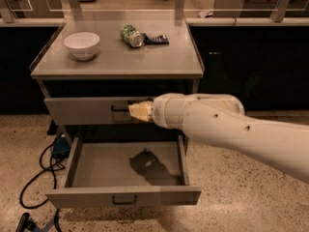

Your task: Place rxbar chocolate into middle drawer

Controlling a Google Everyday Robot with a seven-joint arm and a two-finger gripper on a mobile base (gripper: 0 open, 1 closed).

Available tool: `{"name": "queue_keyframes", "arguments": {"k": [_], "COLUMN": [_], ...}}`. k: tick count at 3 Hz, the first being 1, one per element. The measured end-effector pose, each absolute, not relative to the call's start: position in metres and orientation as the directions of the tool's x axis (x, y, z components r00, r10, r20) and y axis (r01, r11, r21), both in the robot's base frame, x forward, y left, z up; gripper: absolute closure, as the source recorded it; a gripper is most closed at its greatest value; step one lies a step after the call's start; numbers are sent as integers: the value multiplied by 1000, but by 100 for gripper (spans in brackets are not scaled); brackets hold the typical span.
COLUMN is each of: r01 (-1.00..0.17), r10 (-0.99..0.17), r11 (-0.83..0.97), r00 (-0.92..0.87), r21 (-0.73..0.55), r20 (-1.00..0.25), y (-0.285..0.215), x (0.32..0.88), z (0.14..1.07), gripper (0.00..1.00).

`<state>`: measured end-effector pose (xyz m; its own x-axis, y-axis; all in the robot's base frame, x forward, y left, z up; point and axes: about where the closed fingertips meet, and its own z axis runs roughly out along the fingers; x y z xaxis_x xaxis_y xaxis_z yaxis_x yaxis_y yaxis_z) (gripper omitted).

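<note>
Speckled stone floor [241,197] spreads under a grey metal cabinet [42,88] that stands against a run of dark counters. On the tabletop [120,62] a white bowl [82,45] sits upright near the left edge, about midway front to back. A green can [131,35] lies on its side near the back edge, about midway along it. A dark blue wrapped bar [156,39] lies flat just to the right of the can, touching it or nearly so.

Below the tabletop the upper drawer front [79,111] is closed. The middle drawer [72,196] beneath it is pulled well out toward the camera. Its small dark handle [124,200] sits at the centre of its front wall. On the drawer's grey bottom lies a dark shadow [149,167], right of centre.

A thick white arm [231,129] reaches in from the right edge of the view and crosses in front of the cabinet's right side. Its pale yellowish gripper [140,111] hangs in front of the closed upper drawer front, just right of that drawer's handle and above the open drawer's back half. Whether the jaws are apart, together or clamped on anything cannot be told from this view. The rxbar chocolate is the dark blue wrapped bar on the tabletop.

Black cables [36,178] trail over the floor left of the cabinet, running to a small blue box [61,146] beside the drawer's left wall.
</note>
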<state>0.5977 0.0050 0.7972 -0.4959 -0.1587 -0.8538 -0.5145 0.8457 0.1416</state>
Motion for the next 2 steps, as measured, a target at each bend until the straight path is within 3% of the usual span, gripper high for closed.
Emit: {"name": "queue_keyframes", "arguments": {"k": [2], "r01": [-503], "r10": [-158], "r11": [850], "r00": [-531], "r21": [159], "r20": [-833], "y": [3], "x": [580], "z": [770], "gripper": [100]}}
